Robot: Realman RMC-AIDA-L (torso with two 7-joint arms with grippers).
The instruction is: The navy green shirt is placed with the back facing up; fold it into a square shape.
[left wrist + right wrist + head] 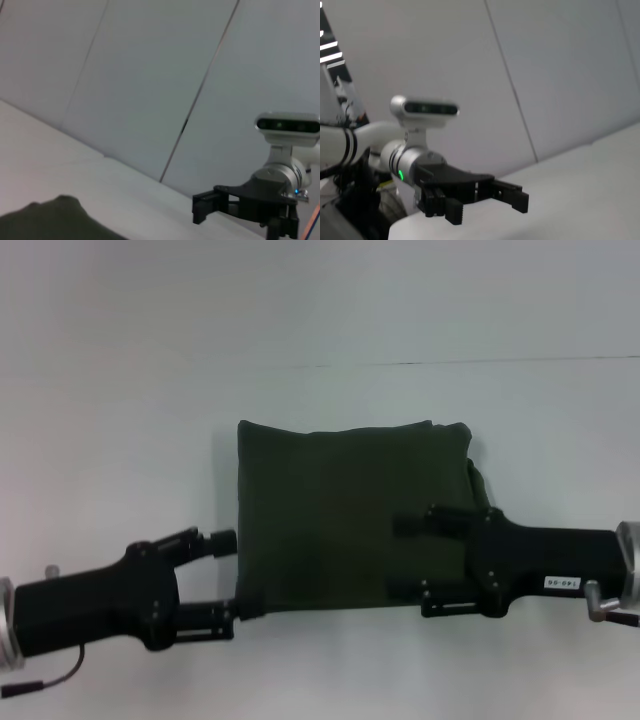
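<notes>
The navy green shirt [335,515] lies folded into a roughly square pad in the middle of the white table, plain side up; a bit of it also shows in the left wrist view [55,222]. At the shirt's near left corner my left gripper [230,575] is open, its lower finger well above the corner. My right gripper [398,558] reaches in from the right and is open over the shirt's near right part. The left wrist view shows the right gripper [202,207] farther off. The right wrist view shows the left gripper [487,207] with its fingers spread.
The white table [120,440] spreads on all sides of the shirt. A thin dark seam [450,362] runs across it behind the shirt. Pale wall panels [150,75] fill the background of both wrist views.
</notes>
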